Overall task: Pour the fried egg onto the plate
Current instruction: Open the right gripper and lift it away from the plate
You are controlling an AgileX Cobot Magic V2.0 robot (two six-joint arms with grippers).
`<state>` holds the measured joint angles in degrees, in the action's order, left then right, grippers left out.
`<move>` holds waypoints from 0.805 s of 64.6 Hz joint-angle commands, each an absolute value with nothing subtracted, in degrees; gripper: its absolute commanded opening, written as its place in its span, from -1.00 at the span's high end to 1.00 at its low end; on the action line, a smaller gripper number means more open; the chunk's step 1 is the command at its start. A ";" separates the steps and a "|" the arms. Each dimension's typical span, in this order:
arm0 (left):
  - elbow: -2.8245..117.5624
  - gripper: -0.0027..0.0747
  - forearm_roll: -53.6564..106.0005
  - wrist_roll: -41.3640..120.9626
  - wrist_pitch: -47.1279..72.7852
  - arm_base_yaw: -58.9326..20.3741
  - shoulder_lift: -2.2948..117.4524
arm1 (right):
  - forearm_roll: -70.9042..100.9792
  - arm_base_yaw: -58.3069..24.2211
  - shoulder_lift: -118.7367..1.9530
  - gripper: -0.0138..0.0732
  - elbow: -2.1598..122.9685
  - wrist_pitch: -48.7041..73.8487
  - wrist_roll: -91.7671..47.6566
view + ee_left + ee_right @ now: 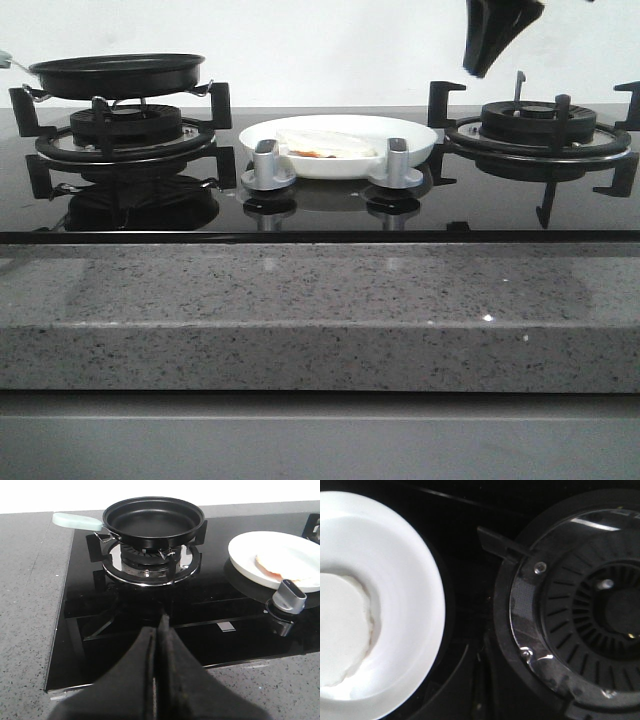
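The fried egg [325, 145] lies flat in the white plate [420, 135] on the black glass hob between the two burners. The black frying pan [118, 72] sits empty on the left burner, and its pale handle [75, 521] points away from the plate. My left gripper [161, 625] is shut and empty, held back over the hob's front edge, well short of the pan [152, 517]; the plate [250, 555] and egg [285, 567] lie off to its side. My right gripper [478, 68] hangs shut and empty high above the gap between plate [415, 605] and right burner. Its dark fingers [480, 680] barely show.
Two silver knobs [268, 165] [397, 160] stand in front of the plate. The right burner [540, 125] with its black pan supports also shows in the right wrist view [590, 605]. A speckled grey granite counter [320, 310] runs along the hob's front.
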<state>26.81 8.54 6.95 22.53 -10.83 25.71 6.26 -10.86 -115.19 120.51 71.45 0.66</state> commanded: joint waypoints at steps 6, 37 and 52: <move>28.45 0.98 8.95 6.84 17.63 -11.25 25.85 | 3.14 -10.46 -104.93 0.82 121.22 76.63 1.98; 28.45 0.98 8.95 6.84 17.63 -11.25 25.85 | -4.63 -10.46 -80.38 0.82 89.93 72.92 4.56; 28.45 0.98 8.95 6.84 17.63 -11.25 25.85 | -4.63 -10.46 -67.76 0.82 72.85 57.97 4.56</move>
